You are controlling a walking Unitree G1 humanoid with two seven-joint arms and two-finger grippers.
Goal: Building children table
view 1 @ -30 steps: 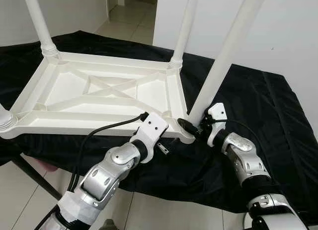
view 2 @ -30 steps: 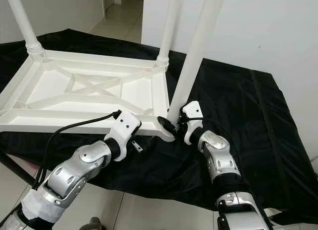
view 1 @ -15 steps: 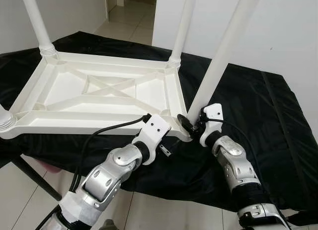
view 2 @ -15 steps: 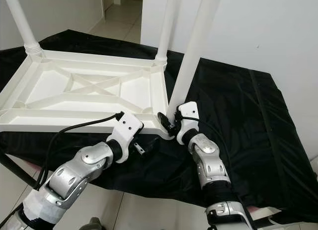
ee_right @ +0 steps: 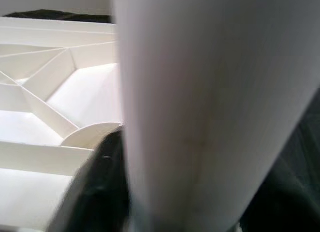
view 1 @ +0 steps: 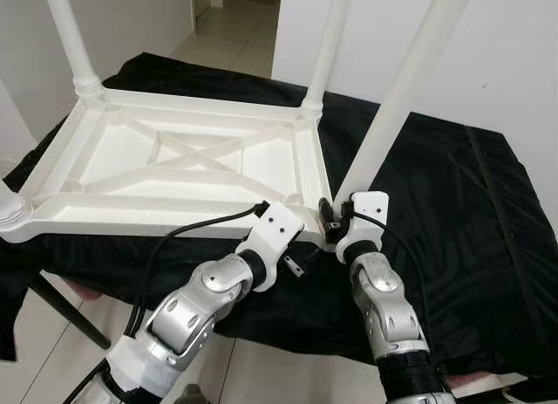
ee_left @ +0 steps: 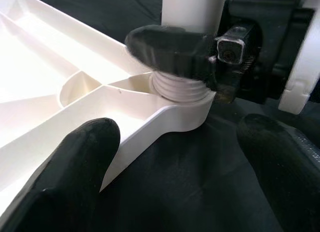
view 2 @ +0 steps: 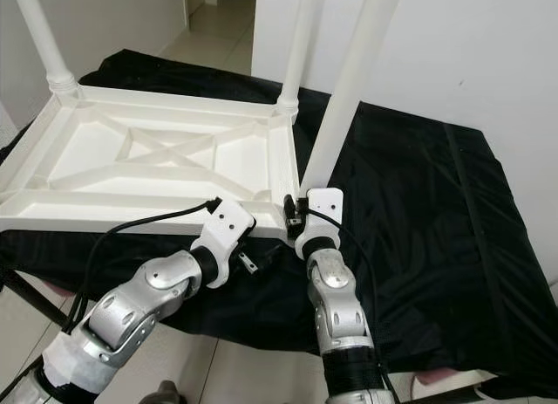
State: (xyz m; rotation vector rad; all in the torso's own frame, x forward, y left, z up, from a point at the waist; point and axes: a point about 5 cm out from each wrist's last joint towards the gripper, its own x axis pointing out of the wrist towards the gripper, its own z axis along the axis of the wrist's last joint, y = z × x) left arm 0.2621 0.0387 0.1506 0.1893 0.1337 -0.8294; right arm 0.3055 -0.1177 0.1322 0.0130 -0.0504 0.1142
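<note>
A white plastic children table [view 1: 131, 216] lies upside down on a black cloth. Its near right leg [view 1: 401, 90] stands in the corner socket, with the threaded base [ee_left: 180, 86] showing just above the socket. My right gripper [view 1: 334, 221] is shut on the foot of this leg; one black finger [ee_left: 170, 51] wraps around it, and the leg [ee_right: 210, 101] looms close in the right wrist view. My left gripper [ee_left: 177, 127] is open just in front of the same corner, one finger [ee_left: 65, 177] over the rim and the other [ee_left: 280, 162] over the cloth.
Two more legs [view 1: 74, 46] [view 1: 327, 46] stand at the far corners, and a fourth [view 1: 9, 208] at the near left. The black cloth [view 1: 453, 212] spreads to the right. A white wall [view 1: 506, 55] is behind, an open doorway [view 1: 218, 20] at the back, and a dark stand leg [view 1: 61, 308] below left.
My right forearm has swung left, from beside the leg to straight below it, the gripper still on the leg's foot. The left arm has barely moved.
</note>
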